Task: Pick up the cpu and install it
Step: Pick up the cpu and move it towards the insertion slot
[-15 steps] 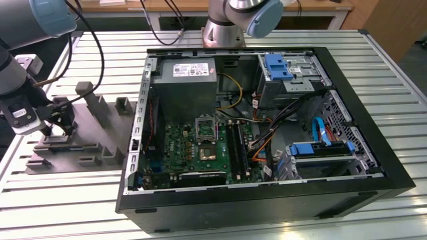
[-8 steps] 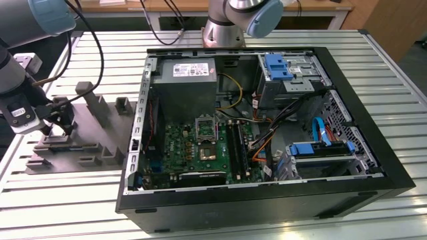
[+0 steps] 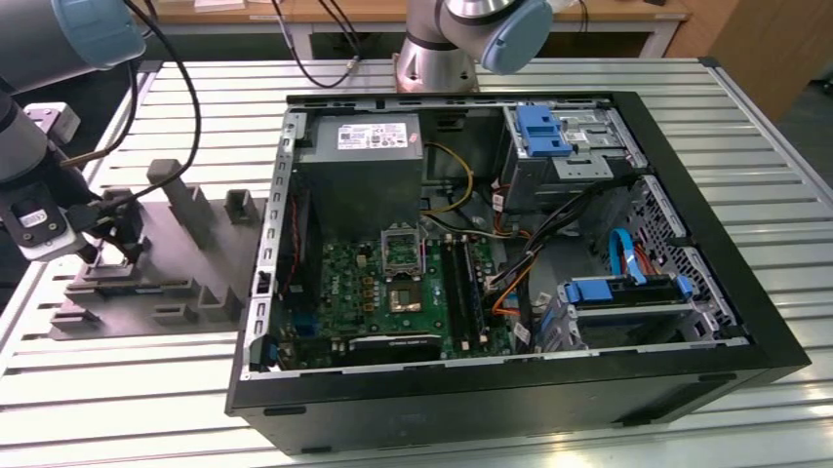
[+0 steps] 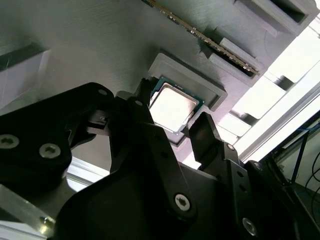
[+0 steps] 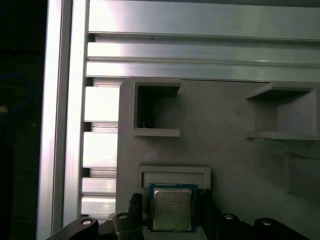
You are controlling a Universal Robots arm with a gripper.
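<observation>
The cpu (image 5: 172,210) lies in the moulded tray's (image 5: 225,130) pocket; we see the claw (image 5: 171,202) released, straddling it for an edge grip.

The cpu (image 5: 172,208) is a small, thin square chip with a silvery-grey metal top and a narrow green rim. It lies flat, top up, in a raised square pocket of the grey moulded tray (image 5: 225,130).
</observation>
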